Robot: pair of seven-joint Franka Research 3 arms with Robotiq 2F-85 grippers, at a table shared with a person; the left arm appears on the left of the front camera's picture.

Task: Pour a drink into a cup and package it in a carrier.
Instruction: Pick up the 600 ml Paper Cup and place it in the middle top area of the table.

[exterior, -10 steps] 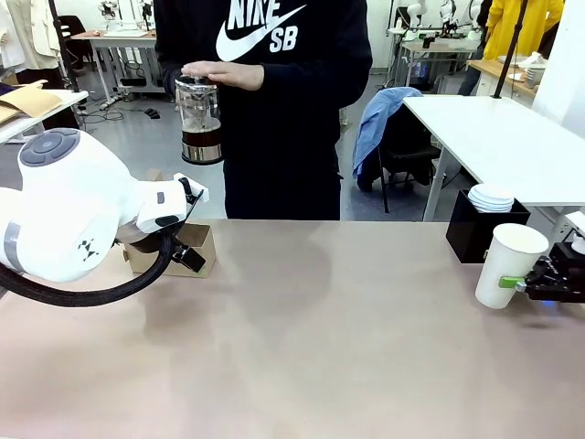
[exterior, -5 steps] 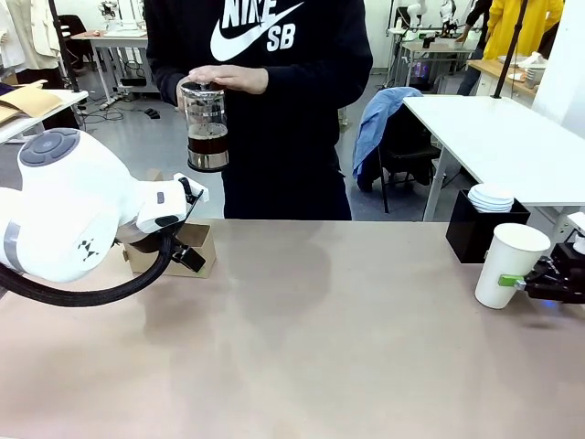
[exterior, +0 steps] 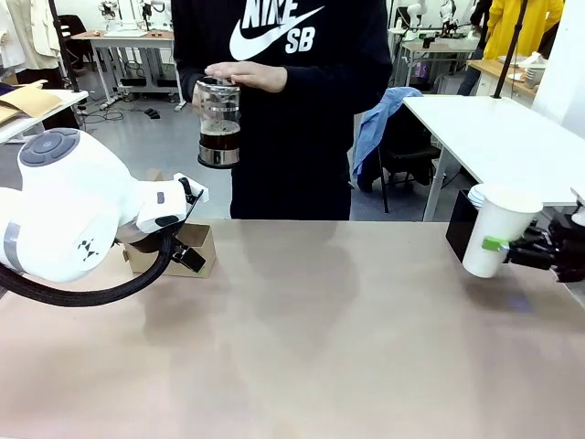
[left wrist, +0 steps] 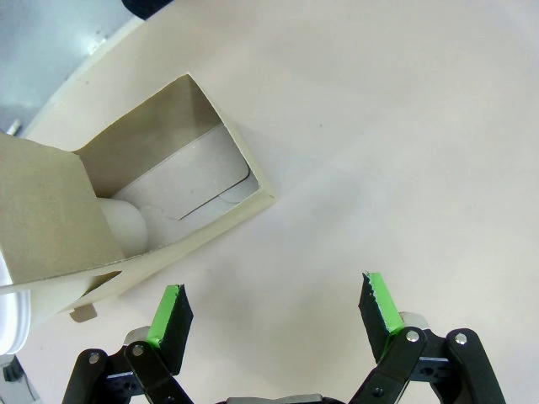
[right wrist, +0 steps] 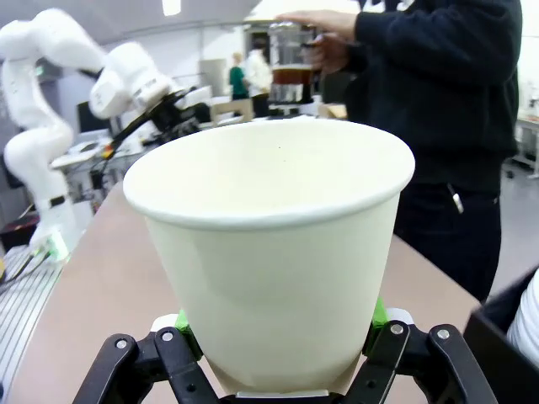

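A person at the far side holds a clear glass jar [exterior: 219, 112] with the dark drink in its lower part, one hand flat on its lid. The same jar [right wrist: 292, 69] appears far off in the right wrist view. My right gripper [exterior: 508, 246] is shut on the white paper cup [exterior: 494, 229], which hangs slightly tilted above the table at the right edge. Up close, the cup [right wrist: 278, 244] is empty, with no lid, and sits between the green pads [right wrist: 180, 323]. My left gripper [left wrist: 274, 301] stands open well above the table, beside the brown cardboard carrier [left wrist: 160, 172]. The carrier [exterior: 196, 247] is partly hidden by the left arm.
A black box [exterior: 458, 234] with stacked white lids [exterior: 474, 194] stands behind the cup. Something white and rounded [left wrist: 126, 223] lies inside the carrier. A white table [exterior: 512, 137] and a chair draped in blue cloth [exterior: 377, 123] stand behind the person's side.
My right gripper has lifted the cup off the table and carried it up and to the left. The person has moved the jar to the right. The left arm has not moved.
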